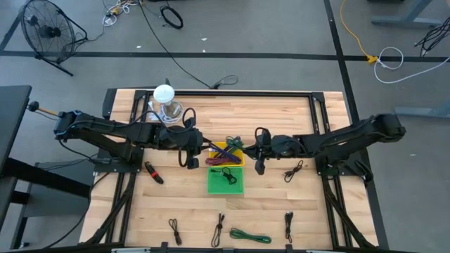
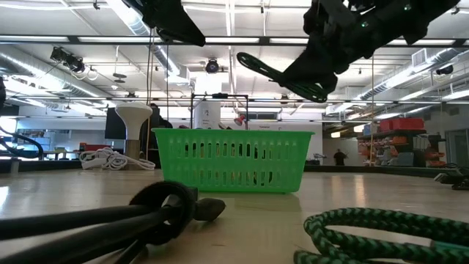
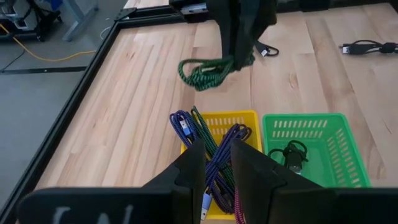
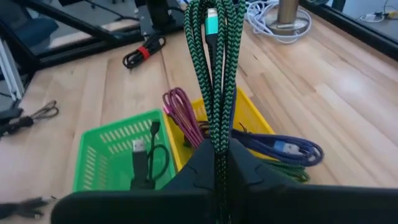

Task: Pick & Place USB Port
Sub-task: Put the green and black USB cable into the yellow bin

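Carrying the green braided cable (image 4: 216, 74) pinched in its closed fingers, the right gripper (image 4: 219, 163) hangs above the yellow basket (image 4: 252, 115) mid-table. Lowering until the loops sit inside before releasing looks wise. The left gripper (image 3: 216, 163), partly open and empty, hovers opposite.

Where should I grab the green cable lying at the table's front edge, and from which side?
Take the green cable across its bundled middle, coming straight down from above. It lies flat in a long loose coil on bare wood, with black cables on either side but apart, so an overhead approach looks clear.
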Robot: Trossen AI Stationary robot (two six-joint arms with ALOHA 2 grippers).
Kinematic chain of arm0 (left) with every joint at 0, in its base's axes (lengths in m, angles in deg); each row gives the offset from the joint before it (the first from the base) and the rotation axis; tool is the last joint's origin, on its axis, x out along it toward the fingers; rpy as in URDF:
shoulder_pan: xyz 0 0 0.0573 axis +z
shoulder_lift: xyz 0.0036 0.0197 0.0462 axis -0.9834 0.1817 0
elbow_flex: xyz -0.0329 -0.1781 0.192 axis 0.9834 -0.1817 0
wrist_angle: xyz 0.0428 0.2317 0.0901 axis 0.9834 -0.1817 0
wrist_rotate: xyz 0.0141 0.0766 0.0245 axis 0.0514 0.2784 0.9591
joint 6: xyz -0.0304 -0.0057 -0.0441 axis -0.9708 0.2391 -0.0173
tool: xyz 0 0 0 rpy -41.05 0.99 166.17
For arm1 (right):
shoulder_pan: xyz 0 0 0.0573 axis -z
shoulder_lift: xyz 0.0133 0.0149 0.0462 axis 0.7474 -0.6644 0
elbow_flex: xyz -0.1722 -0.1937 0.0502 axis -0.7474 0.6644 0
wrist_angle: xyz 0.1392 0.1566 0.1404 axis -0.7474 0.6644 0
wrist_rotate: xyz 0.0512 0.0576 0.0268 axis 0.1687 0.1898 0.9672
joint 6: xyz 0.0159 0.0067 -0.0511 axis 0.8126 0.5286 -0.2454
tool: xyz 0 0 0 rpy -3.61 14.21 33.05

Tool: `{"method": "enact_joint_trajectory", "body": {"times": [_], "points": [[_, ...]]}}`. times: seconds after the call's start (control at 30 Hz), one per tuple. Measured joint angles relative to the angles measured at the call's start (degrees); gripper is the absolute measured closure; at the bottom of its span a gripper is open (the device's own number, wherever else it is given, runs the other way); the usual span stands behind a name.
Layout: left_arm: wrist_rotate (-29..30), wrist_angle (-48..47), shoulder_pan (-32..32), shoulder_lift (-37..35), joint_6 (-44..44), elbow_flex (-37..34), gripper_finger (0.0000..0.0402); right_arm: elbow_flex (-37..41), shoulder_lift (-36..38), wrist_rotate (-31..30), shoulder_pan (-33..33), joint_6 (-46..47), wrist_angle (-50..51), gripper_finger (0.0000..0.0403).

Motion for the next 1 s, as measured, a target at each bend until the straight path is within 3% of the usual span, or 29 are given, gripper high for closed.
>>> {"method": "enact_joint_trajectory", "body": {"times": [0.37,0.77,1.0], "points": [[0.00,0.69,0.00,0.00,0.04,-0.02,0.0319,-0.32,-6.21,3.74,0.40,0.13,-7.52,0.0394],[-0.02,1.02,0.00,0.01,0.17,-0.02,0.0319,-10.49,-16.74,4.46,0.49,-5.01,-2.28,0.0394],[-0.17,0.79,0.00,0.02,0.11,-0.02,0.0319,-11.23,-19.79,3.88,2.02,-6.15,-1.61,0.0394]]}}
